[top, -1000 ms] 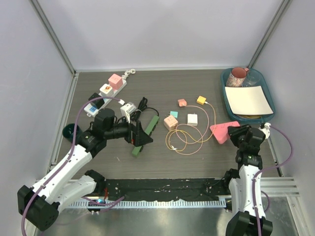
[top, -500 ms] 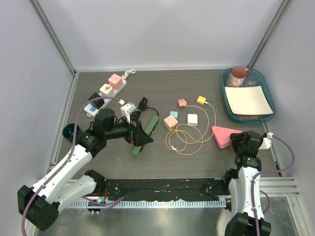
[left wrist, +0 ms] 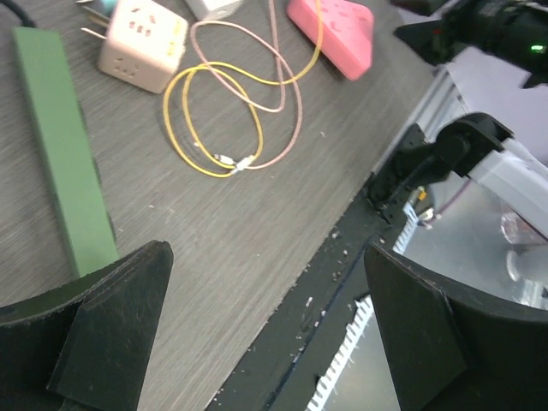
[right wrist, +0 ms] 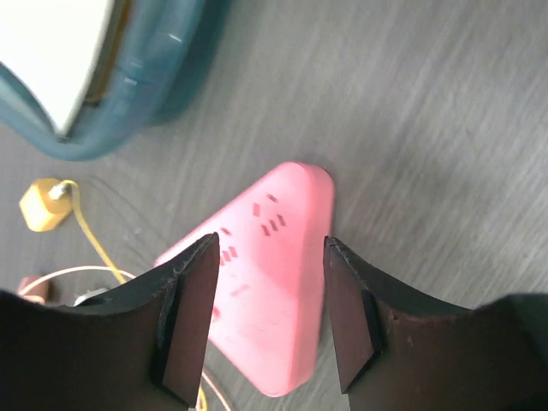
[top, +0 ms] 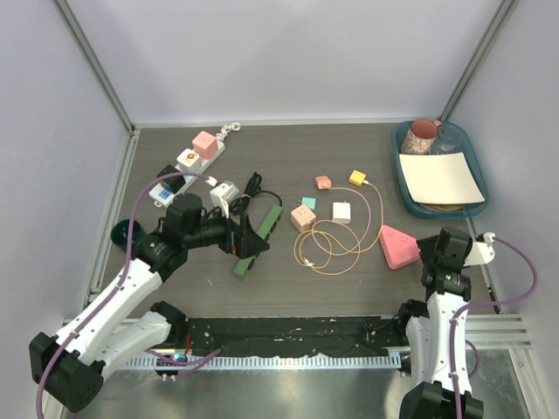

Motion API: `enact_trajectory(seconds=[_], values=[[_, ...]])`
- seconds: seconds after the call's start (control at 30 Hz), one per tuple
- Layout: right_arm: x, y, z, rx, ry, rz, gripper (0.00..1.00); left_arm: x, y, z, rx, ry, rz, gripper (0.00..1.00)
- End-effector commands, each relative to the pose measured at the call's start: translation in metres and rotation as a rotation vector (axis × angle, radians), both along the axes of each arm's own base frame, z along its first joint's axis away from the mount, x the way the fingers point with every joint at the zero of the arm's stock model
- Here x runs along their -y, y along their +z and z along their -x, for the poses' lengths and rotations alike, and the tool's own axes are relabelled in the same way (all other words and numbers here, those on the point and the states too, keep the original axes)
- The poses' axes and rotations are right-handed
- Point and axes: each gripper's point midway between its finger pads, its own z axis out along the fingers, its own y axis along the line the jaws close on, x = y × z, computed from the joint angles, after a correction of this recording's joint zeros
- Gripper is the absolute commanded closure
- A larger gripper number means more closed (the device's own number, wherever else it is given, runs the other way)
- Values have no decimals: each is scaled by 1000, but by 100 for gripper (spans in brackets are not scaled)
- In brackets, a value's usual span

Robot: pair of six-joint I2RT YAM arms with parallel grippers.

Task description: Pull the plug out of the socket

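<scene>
While spread wide over bare tabletop at the left gripper [top: 251, 237], and parted with nothing pinched at the right gripper [right wrist: 270, 257]: no plug pulled yet, as far as can be judged; whole job left. Counted, largest down: one teal tray [top: 476, 188], beyond the right gripper; one white power strip [top: 179, 170], beyond the left gripper and off to its left, with seemingly four plugs [top: 204, 142] seated; one green strip [top: 272, 218], beneath the left gripper; one pink triangular socket [top: 397, 247], under the right gripper; about five loose adapter cubes [top: 302, 218] between the grippers; two coiled cables [top: 325, 249].
</scene>
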Motion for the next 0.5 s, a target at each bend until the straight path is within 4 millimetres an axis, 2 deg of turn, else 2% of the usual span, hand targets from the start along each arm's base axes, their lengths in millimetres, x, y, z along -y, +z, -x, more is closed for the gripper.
enact_trajectory(seconds=[0.0,0.17,0.3,0.37,0.4,0.43,0.47], values=[[14,52,-15,39,47,126,43,-14,15,-16,81,110,-44,0],[2,90,-38,107,223,180,42,-44,19,-37,168,298,-117,0],[-33,109,-60,192,420,117,42,-58,24,-55,209,400,-170,0],[-47,116,-68,219,492,93,42,-60,36,-63,219,424,-188,0],[-61,119,-73,233,551,86,41,-63,33,-73,215,454,-229,0],[-73,121,-76,244,599,68,41,-67,46,-81,239,491,-236,0],[-83,126,-78,260,639,67,40,-69,51,-88,252,515,-254,0]])
